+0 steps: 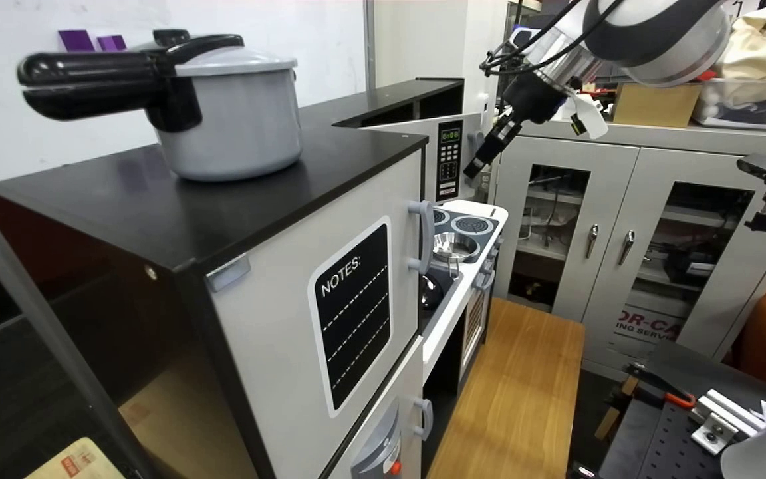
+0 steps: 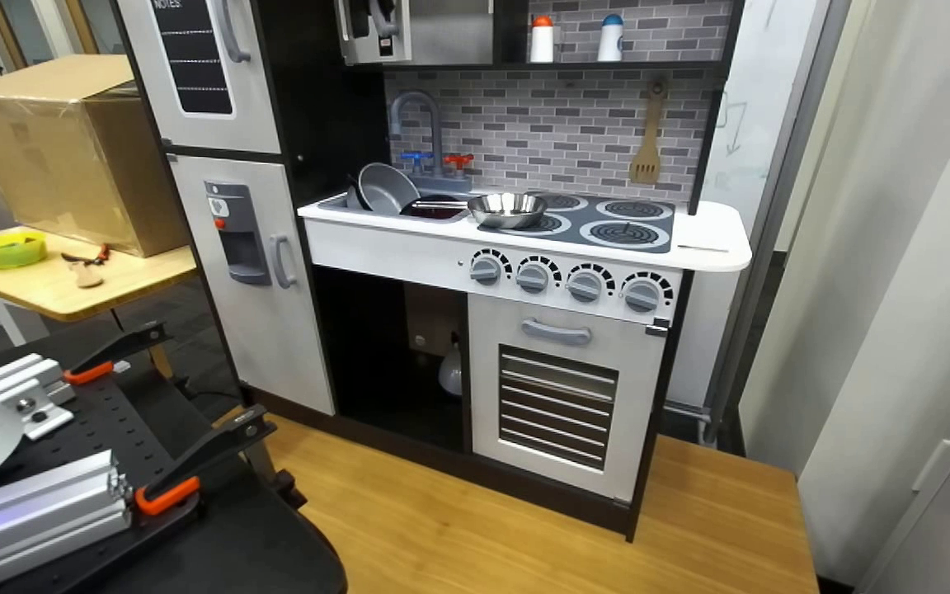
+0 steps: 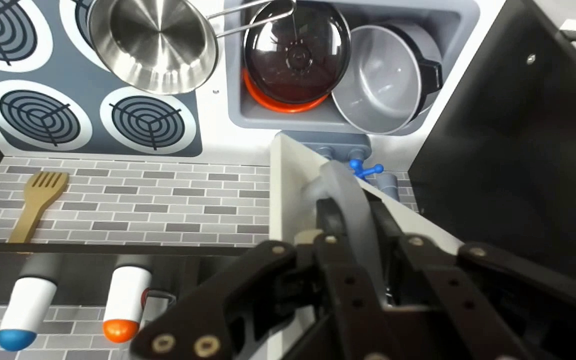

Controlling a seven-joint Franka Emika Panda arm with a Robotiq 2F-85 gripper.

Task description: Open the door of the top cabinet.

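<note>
While sink [image 3: 448,25] holds pot [image 3: 375,82] — door [image 1: 448,158] open

Bright, even light is whitening the counter [image 2: 722,231], while deep shade is filling the open cupboard [image 2: 364,346] beneath its front edge. Near that edge, the pan [image 3: 155,47] and the lid [image 3: 298,55] are catching glare. In the wrist view, the gripper [image 3: 357,215] is looking blurred, the counter's back edge showing more sharply.
</note>
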